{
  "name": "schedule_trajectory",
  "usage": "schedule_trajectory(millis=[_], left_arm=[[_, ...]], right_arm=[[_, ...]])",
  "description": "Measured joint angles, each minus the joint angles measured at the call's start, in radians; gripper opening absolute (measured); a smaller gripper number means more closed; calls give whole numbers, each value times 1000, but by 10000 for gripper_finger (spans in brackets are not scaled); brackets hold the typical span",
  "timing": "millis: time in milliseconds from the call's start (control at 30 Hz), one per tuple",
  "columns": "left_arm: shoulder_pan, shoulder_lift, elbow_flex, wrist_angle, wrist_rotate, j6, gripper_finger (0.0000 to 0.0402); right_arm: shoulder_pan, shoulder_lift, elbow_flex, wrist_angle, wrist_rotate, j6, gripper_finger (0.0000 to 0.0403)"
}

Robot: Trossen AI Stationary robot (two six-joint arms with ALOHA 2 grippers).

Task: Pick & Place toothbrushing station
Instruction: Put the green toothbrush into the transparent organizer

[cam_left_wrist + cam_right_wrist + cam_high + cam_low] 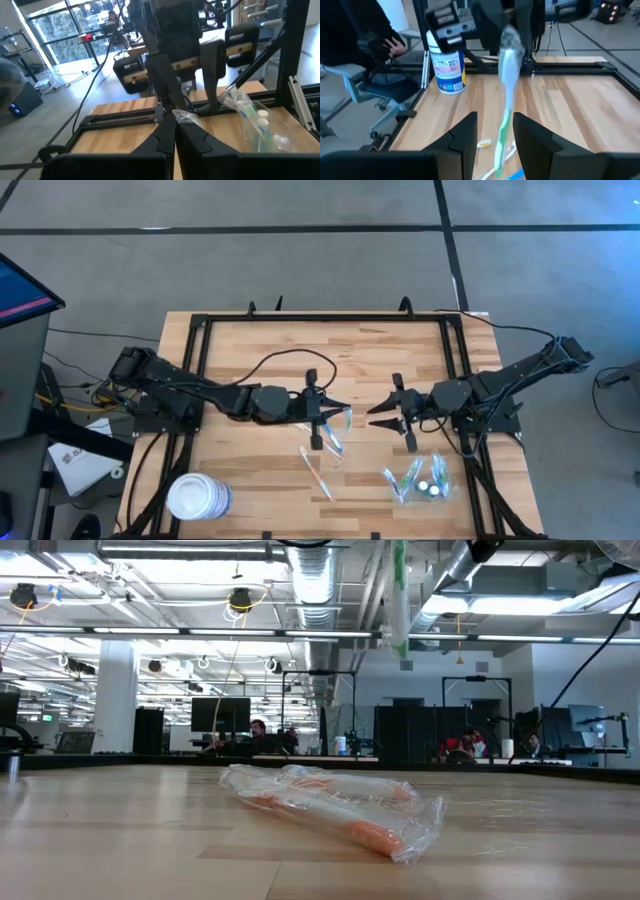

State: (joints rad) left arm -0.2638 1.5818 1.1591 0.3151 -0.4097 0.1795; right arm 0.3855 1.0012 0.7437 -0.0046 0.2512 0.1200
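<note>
Wooden surface [250, 340] lies bare from nine to twelve o'clock. White tub [198, 498] hugs the seven o'clock edge. At centre, left pincer [338, 409], pressed together, pinches a bagged toothbrush [343, 422]; right pincer [385, 415] is spread. Toothbrushing station undiscernible.

floor: grey concrete [300, 260] crossed by dark lines | ceiling: exposed ducts [318, 580] and strip lights [130, 633] | furniture: desks with monitors [220, 714], a grey office chair [367, 87] | windows: glazed wall [65, 35] with greenery outside | people: seated at far desks [258, 732]
</note>
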Motion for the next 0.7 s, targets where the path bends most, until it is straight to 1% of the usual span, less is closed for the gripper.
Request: schedule_trajectory(millis=[233, 467, 700], left_arm=[[0, 0, 2, 38, 21, 0, 0], [0, 0, 2, 54, 23, 0, 0], [0, 0, 2, 56, 23, 0, 0]], right_arm=[[-15, 24, -4, 5, -1, 0, 117], [-24, 68, -2, 88, -46, -17, 117], [-36, 99, -3, 138, -58, -24, 117]])
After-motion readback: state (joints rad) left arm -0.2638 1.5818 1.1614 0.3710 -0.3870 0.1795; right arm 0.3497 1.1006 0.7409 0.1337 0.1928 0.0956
